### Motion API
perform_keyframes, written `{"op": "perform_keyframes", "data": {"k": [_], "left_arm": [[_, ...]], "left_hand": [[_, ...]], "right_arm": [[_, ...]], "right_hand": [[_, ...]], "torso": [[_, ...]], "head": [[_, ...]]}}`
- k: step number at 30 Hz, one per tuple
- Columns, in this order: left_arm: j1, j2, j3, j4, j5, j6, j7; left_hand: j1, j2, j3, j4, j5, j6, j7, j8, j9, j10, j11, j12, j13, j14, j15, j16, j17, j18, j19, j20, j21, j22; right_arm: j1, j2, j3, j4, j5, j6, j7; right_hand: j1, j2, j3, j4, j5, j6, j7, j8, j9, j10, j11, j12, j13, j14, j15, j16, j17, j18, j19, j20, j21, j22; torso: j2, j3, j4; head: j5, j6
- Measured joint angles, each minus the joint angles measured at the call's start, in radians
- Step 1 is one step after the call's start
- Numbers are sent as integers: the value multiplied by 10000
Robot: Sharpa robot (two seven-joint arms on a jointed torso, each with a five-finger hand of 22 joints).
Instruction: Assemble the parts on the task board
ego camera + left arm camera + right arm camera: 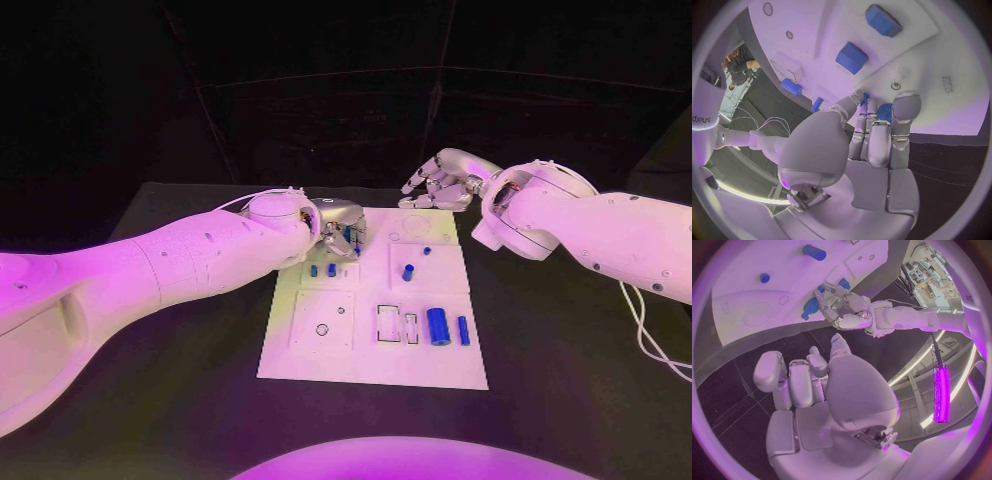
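The left hand (338, 225) hangs over the far left part of the white board (433, 370), its fingers (869, 137) drawn together and pointing down. In the left wrist view a small blue piece (884, 112) sits right at the fingertips, apparently pinched there, though how firm the grip is cannot be told. The fingers slant down probably because the piece has to drop upright into a seat in the board beneath them. Two small blue pegs (322, 270) stand just beside this hand, on the side nearer the robot.

The right hand (440, 183) hovers beyond the board's far edge, over the black table (173, 400), holding nothing, its fingers loosely curled with gaps between them. It seems to be kept there so as not to crowd the working hand.

Further from both hands, toward the robot, a thick blue cylinder (437, 326) and a thinner blue rod (463, 331) lie flat beside an outlined slot; they look like pieces waiting for their turn.
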Motion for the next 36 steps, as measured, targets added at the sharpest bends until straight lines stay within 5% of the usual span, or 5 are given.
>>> {"op": "perform_keyframes", "data": {"k": [19,27,36], "left_arm": [[-96,-357,-21,416,13,-537,268],[-98,-752,225,886,124,-948,489],[-94,-1139,305,1275,265,-1253,609]], "left_hand": [[-43,-45,718,-337,-8,338,58,-478,17,530,40,-885,-25,-1,0,50,-148,-151,135,7,639,796],[-97,-98,744,-364,-6,351,71,-531,20,565,75,-945,-26,-1,0,50,-164,-151,135,7,735,879],[-97,-98,777,-366,-6,375,64,-581,19,601,39,-1006,-26,-1,0,50,-180,-150,135,7,735,900]], "right_arm": [[-1,4,0,-68,0,0,7],[-2,1,0,-193,0,-3,6],[-1,8,0,-287,0,-3,6]], "right_hand": [[0,0,0,0,0,0,0,0,0,0,0,0,1,0,0,1,1,0,0,0,0,1],[0,0,0,0,0,0,0,50,0,0,0,0,19,0,0,1,1,0,0,0,0,1],[0,0,0,0,0,0,0,49,0,0,0,0,19,0,0,1,2,0,0,0,0,1]], "torso": [[-4,-10,11],[-9,-12,25],[-6,-12,29]], "head": [[-30,44],[19,88],[67,128]]}}
